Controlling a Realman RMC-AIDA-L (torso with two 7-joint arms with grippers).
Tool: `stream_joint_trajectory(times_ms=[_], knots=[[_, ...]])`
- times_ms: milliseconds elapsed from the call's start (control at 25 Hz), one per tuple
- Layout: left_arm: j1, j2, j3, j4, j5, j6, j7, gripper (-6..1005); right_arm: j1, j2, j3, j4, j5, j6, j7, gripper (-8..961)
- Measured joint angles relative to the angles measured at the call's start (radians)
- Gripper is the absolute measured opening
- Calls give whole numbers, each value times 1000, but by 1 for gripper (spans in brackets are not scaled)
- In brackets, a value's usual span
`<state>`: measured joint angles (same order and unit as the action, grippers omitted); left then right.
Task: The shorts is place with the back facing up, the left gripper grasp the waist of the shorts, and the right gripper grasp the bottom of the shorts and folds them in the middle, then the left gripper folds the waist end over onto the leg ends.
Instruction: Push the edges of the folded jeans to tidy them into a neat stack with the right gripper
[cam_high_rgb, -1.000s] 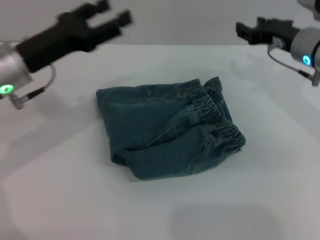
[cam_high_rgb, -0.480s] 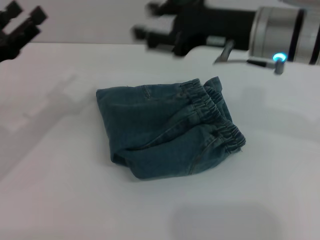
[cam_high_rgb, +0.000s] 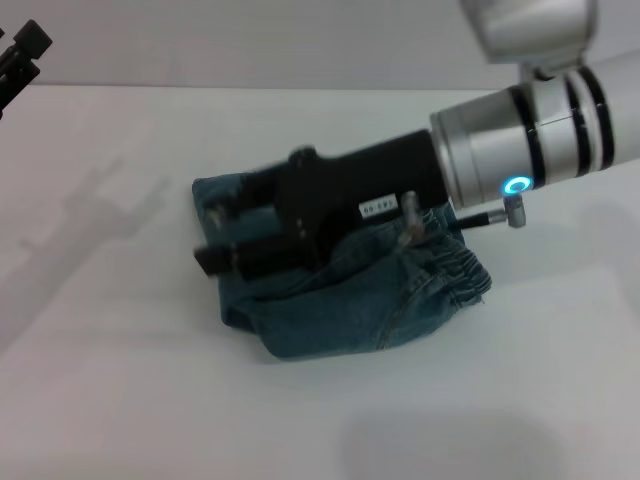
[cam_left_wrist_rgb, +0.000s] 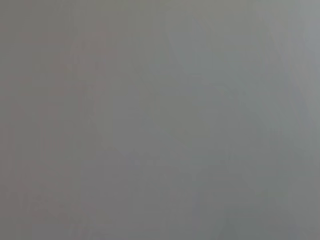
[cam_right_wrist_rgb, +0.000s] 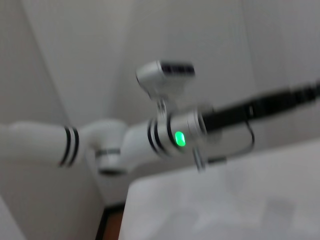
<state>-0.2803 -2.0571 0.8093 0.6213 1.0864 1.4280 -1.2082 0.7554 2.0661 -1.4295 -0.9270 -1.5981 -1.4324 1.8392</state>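
Sweeping in from two o'clock, the right black two-fingered claw (cam_high_rgb: 222, 240) hovered open above the folded blue-green denim shorts (cam_high_rgb: 340, 310), likely to press them flat; the left slim black claw (cam_high_rgb: 18, 55) sat parked at ten o'clock, grip unreadable.

From my head view the right gripper (cam_high_rgb: 222, 240) covers the middle of the shorts (cam_high_rgb: 340, 310), hiding most of the waist (cam_high_rgb: 468, 268). Its fingertips are blurred, so I can't read their gap. The left gripper (cam_high_rgb: 18, 55) is cut off at the table's far left edge. My left wrist view is featureless grey.
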Motion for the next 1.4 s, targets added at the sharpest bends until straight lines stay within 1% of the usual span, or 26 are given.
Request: stream_joint_trajectory(times_ms=[80,200,240,280,440,640,800,1040,1200,1400], knots=[[0,0,0,-5,0,2,0,810,29,1,-2,21,-86,-5,76,570],[1,0,0,-15,0,7,1,810,48,4,-7,44,-131,-4,115,570],[1,0,0,-23,-1,12,3,810,68,5,-10,75,-168,-1,154,570],[1,-1,0,-27,-1,14,3,810,68,5,-10,75,-168,-1,154,569],[5,-1,0,-38,-1,16,4,810,105,6,-10,134,-235,4,216,569],[10,-1,1,-39,-1,15,4,810,147,7,-15,199,-314,5,246,569],[12,-1,1,-39,-1,12,-1,810,165,8,-23,243,-366,6,257,569],[6,-1,1,-48,0,7,-1,810,166,8,-29,254,-402,18,259,569],[-1,-1,1,-51,0,6,-2,810,168,9,-61,267,-434,95,259,570],[-10,-1,1,-66,0,3,-3,810,174,11,-104,288,-451,231,259,570]])
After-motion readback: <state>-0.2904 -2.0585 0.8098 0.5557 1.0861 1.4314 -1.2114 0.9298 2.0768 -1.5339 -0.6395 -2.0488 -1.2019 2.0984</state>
